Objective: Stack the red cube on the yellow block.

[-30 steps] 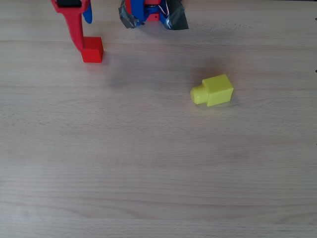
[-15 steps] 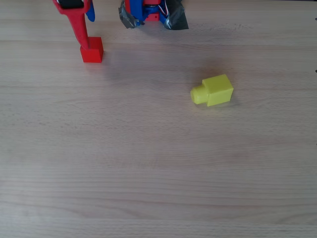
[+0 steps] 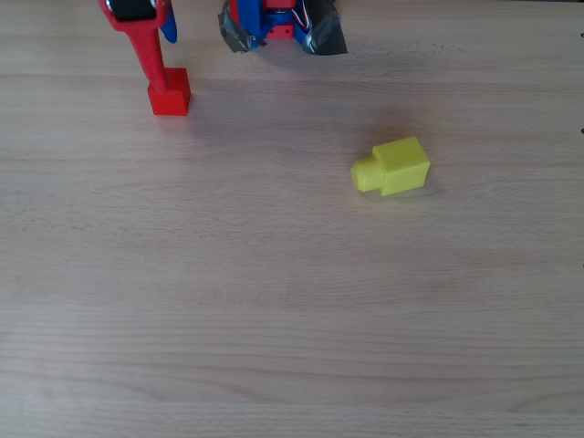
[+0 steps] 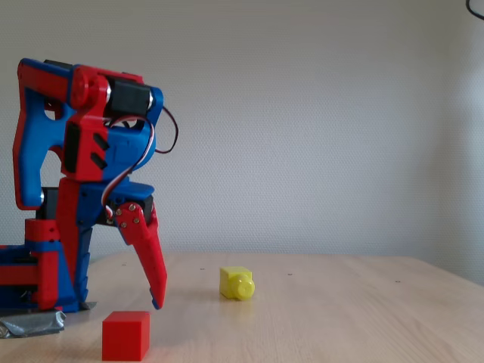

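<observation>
The red cube [image 3: 171,92] [image 4: 125,335] rests on the table at the far left of the overhead view, close to the arm. My gripper [image 3: 162,64] [image 4: 158,299] hangs just above it, pointing down. The long red finger [image 3: 146,55] reaches the cube's top left corner in the overhead view; a short blue finger [image 3: 168,27] shows to its right, so the jaws look open. The fixed view shows a gap between the fingertip and the cube, and nothing is held. The yellow block [image 3: 392,167] [image 4: 237,283] lies on its side right of centre, stud pointing left in the overhead view.
The arm's base [image 3: 278,23] [image 4: 45,272] is taped to the wooden table [image 3: 292,301] at the top edge of the overhead view. A bare stretch of table separates the cube and the yellow block.
The gripper has shifted slightly to the right over the red cube, and less of the blue finger shows. Cube and yellow block have not moved.
</observation>
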Controlling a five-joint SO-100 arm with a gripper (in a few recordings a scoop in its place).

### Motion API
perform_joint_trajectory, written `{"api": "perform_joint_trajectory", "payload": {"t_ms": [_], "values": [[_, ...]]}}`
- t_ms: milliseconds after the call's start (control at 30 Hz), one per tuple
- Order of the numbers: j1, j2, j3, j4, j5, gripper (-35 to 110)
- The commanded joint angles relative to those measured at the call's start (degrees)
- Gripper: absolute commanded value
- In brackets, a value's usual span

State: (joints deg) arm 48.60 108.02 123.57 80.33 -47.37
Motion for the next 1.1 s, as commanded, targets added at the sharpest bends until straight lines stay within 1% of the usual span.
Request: {"api": "perform_joint_trajectory", "payload": {"t_ms": [0,500,633,800,967,1067], "values": [[1.1,1.9,0.4,-1.2,-0.8,33],[0.2,1.2,7.6,-11.2,-0.2,32],[-0.4,1.2,9.9,-14.4,1.6,27],[-1.2,1.5,10.8,-16.1,4.5,14],[-2.7,2.8,10.1,-16.9,8.0,10],[-4.7,4.5,7.9,-15.1,10.9,9]]}}
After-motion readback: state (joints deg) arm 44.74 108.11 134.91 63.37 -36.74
